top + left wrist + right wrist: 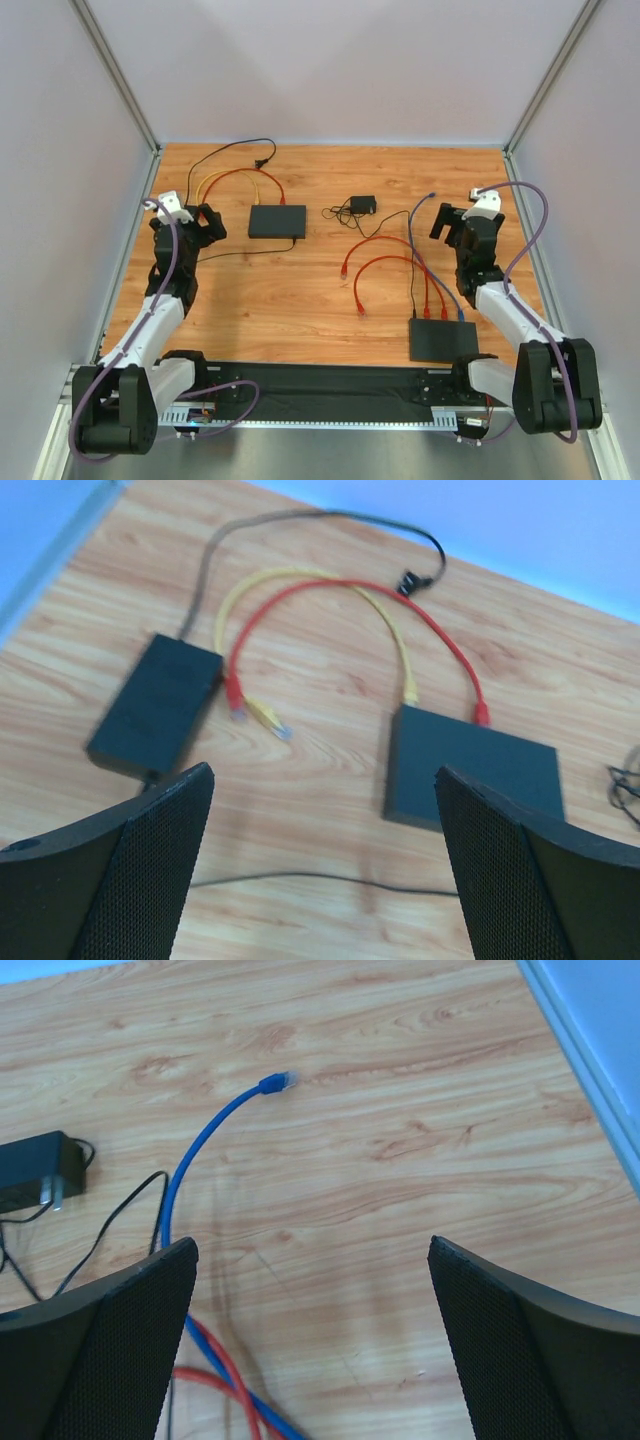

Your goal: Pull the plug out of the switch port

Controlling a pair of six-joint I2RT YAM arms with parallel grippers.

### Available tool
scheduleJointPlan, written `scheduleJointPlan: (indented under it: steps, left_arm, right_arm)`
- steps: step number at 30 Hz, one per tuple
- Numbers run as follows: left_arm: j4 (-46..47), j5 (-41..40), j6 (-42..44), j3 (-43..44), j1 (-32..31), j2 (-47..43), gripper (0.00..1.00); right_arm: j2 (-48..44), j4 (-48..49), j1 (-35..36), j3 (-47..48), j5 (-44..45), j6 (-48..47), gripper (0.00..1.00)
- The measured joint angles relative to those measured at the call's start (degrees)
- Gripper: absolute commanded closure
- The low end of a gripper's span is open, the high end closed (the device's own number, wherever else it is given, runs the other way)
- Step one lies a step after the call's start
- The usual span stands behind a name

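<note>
Fingers [150,860] of the left gripper [322,775] are spread wide and empty above the table [300,290]. The right gripper [312,1245] is spread too, holding nothing. The far switch [470,770] lies ahead of the left gripper, with a red plug [482,715] and a yellow plug [410,695] seated in its back edge. The near switch [442,340] sits by the right arm's base. A blue cable [185,1175] ends loose on the wood.

No text, label, brand, number or sign can be read in any view. The far switch [277,221], near switch [443,339] and power adapter [362,204] show plain black faces.
</note>
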Motion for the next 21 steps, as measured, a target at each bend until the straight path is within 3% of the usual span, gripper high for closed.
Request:
scheduleJointPlan:
  steps: [5, 8, 12, 16, 21]
  left_arm:
    - [-5.53, 4.72, -7.63, 4.76, 0.00, 3.58, 0.00]
    - [-6.91, 8.72, -11.08, 6.25, -0.02, 4.42, 0.00]
    - [-11.80, 10.38, -10.51, 11.93, -2.54, 6.88, 0.00]
    - [-16.41, 9.97, -9.33, 18.25, -6.23, 7.30, 0.00]
    - [-20.46, 12.44, -9.18, 21.81, -6.05, 7.28, 0.00]
  right_arm:
    - [-2.99, -13.53, 3.63, 6.25, 0.57, 5.40, 0.00]
    - [-3.19, -21.27, 4.02, 13.44, -4.24, 8.26, 0.00]
    - [-3.65, -22.58, 3.72, 16.52, -14.78, 12.41, 0.00]
    - [3.37, -25.14, 4.42, 20.48, -26.86, 15.02, 0.00]
    - [10.69, -26.91, 10.01, 25.18, -30.91, 15.15, 0.00]
